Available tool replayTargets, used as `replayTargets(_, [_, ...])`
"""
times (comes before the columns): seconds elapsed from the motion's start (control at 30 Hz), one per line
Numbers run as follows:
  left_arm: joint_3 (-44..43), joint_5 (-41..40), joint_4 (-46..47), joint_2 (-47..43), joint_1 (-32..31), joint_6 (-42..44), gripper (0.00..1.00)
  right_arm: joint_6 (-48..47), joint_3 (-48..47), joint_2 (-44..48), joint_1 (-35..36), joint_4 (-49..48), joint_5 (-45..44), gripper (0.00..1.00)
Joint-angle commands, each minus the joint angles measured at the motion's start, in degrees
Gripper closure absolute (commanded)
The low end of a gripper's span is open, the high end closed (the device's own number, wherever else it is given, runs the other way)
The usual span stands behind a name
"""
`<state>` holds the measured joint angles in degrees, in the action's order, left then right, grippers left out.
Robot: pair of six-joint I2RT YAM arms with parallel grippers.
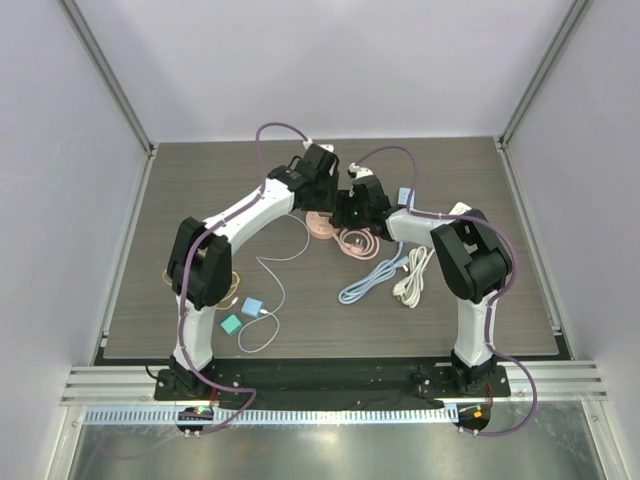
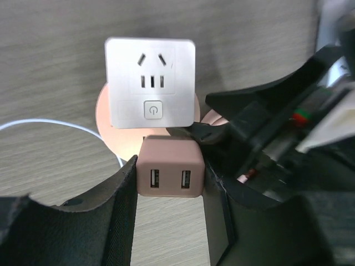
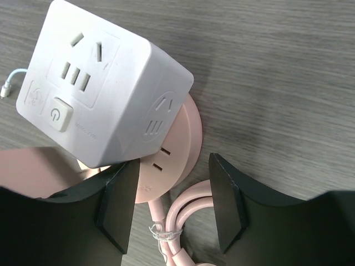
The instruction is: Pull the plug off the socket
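The left gripper is clenched on the pink plug, seated in the round pink socket beside the white cube toward the far middle of the table, but the right gripper stands released astride the socket's rim, so a pull may drag everything along.

Table, middle rear: left gripper on the pink plug and right gripper are crowding the white cube socket from both sides. Right of centre: pink coil, blue cable and white cable are lying in the way. Both rear corners are lying open.
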<state>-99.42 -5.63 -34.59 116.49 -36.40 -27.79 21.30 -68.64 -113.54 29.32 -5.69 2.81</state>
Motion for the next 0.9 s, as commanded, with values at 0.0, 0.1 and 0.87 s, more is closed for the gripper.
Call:
replayTargets(0.0, [-5.17, 0.27, 2.86, -4.07, -1.74, -2.00, 1.00, -3.54, 2.99, -5.82, 0.83, 12.90, -5.71, 0.43])
replayTargets(0.1, [-5.79, -3.94, 0.58, -4.95, -2.79, -1.74, 1.00, -3.54, 2.99, -5.56, 0.83, 12.90, -5.54, 0.43])
replayTargets(0.87, [40.79, 3.15, -9.45, -44.07, 21.80, -13.60, 1.00, -3.28, 3.51, -3.80, 0.56, 10.35, 1.67, 0.42])
